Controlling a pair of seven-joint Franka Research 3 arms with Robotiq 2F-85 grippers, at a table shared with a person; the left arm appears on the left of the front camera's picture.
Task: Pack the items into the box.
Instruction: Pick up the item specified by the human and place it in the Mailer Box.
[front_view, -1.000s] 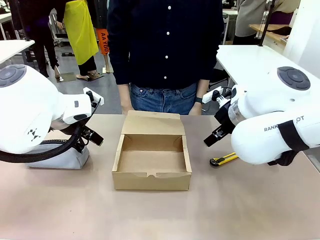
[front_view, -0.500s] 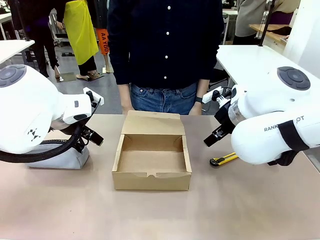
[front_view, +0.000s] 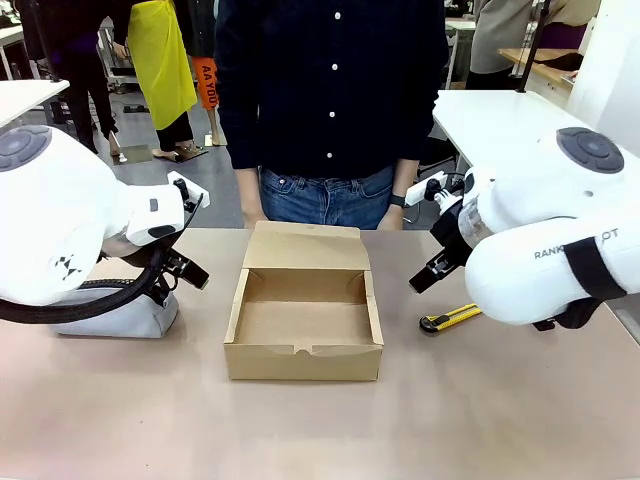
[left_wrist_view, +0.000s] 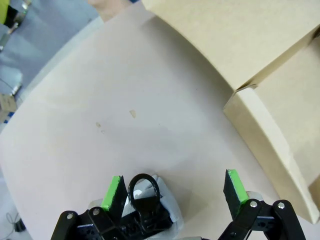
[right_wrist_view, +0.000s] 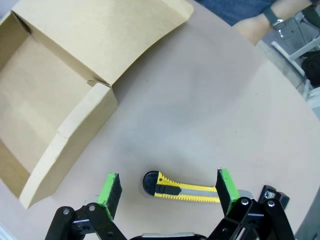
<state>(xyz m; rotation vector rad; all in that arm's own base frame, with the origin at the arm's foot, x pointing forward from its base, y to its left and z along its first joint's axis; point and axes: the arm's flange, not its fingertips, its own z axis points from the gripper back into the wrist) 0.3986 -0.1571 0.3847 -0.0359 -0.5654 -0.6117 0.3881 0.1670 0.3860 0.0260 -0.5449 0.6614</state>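
An open brown cardboard box (front_view: 304, 312) sits mid-table, empty, its flap lid lying back toward the person; it also shows as box (left_wrist_view: 270, 75) and box (right_wrist_view: 60, 85). The light-grey pouch (front_view: 115, 318) lies at the left under my left arm. Its end with the black loop (left_wrist_view: 144, 189) sits between the green pads of my open left gripper (left_wrist_view: 174, 192), just above it. The yellow-and-black utility knife (front_view: 447, 319) lies right of the box. My open right gripper (right_wrist_view: 167, 187) hovers over the knife (right_wrist_view: 182, 189), pads on either side.
A person in a dark shirt and jeans stands at the table's far edge behind the box, a hand (right_wrist_view: 252, 27) with a wristwatch resting near the edge. White tables stand behind at both sides. Bare tabletop (front_view: 320, 430) stretches in front of the box.
Almost nothing has moved; the right arm has shifted very slightly up and to the right. Both grippers stay open.
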